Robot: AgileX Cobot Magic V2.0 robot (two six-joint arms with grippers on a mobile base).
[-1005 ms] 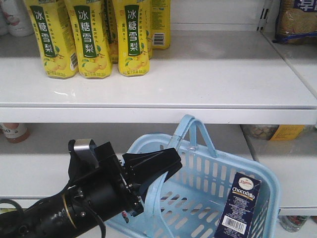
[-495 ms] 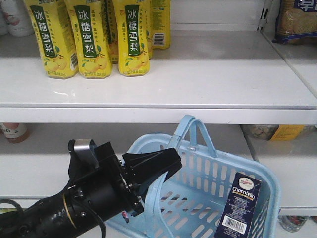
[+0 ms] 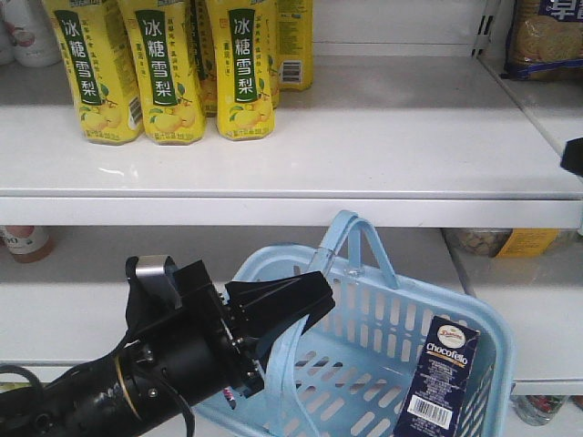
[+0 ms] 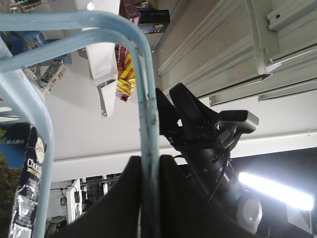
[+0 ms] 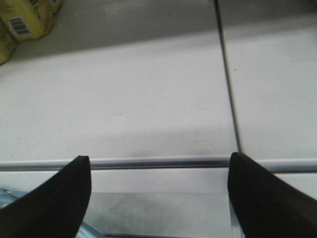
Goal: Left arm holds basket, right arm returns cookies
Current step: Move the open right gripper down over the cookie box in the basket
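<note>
One black sliver of the right arm (image 3: 574, 157) shows at the front view's right edge, the rest cut off. Right gripper (image 5: 158, 173) spread wide, empty, over the white shelf (image 5: 148, 99). Left gripper (image 3: 314, 305) clamped on a basket (image 3: 401, 314) handle; basket bottom out of frame. Cookies (image 3: 439, 378) stand in basket's near right corner, long axis near vertical, top leaning slightly right, label facing camera, base cut off.

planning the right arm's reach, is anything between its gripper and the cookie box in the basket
Nothing visible does. The cookie box stands at the right end of the basket with its top uncovered; both handles rise left of it. The right gripper, open, is up at the upper shelf.
</note>
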